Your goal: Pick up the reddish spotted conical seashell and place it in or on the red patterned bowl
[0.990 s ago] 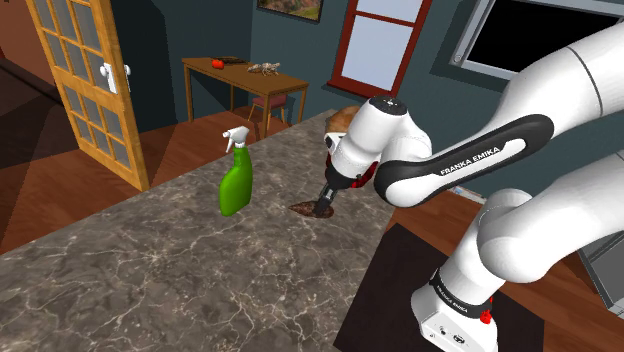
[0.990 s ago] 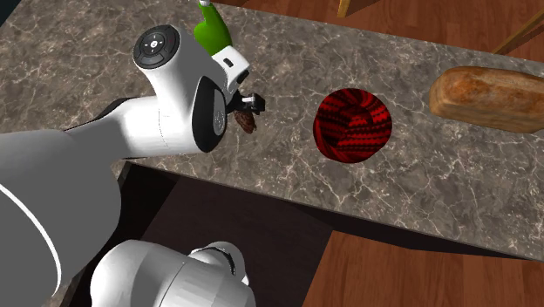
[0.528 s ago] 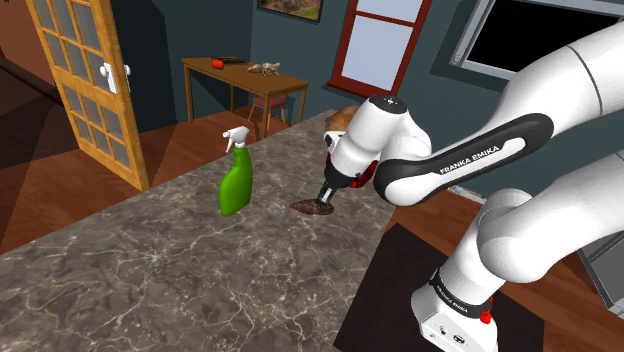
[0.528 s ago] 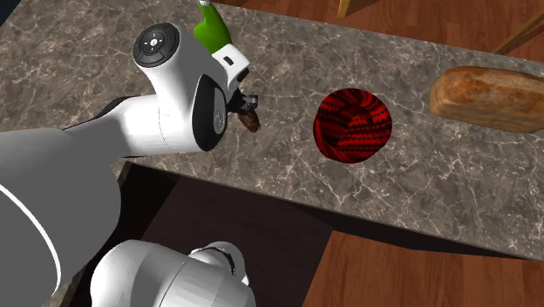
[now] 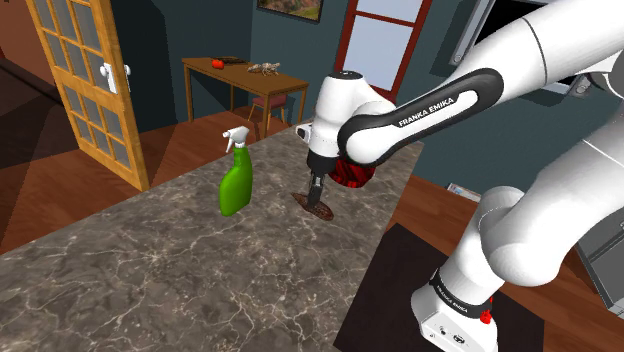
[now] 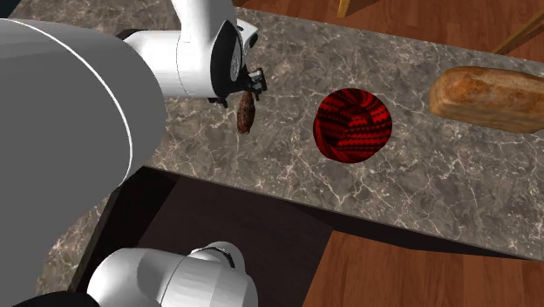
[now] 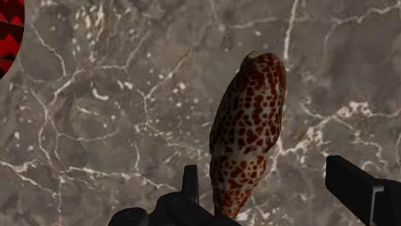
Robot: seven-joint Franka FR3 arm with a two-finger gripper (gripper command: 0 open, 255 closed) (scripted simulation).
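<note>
Shoulder view: the black-fingered gripper points down at the reddish-brown spotted conical seashell at frame centre, on the grey marble counter. I cannot tell whether the claw grasps it. 1 red-and-black patterned bowl sits near, right of the shell in the second exterior view.

Seashell: elongated cone, cream ground densely spotted reddish-brown, one end tapered. In the second exterior view it lies on its side on the grey marbled worktop. Bowl: round, red with black zigzag bands, upright on the worktop, well apart from the seashell.
</note>
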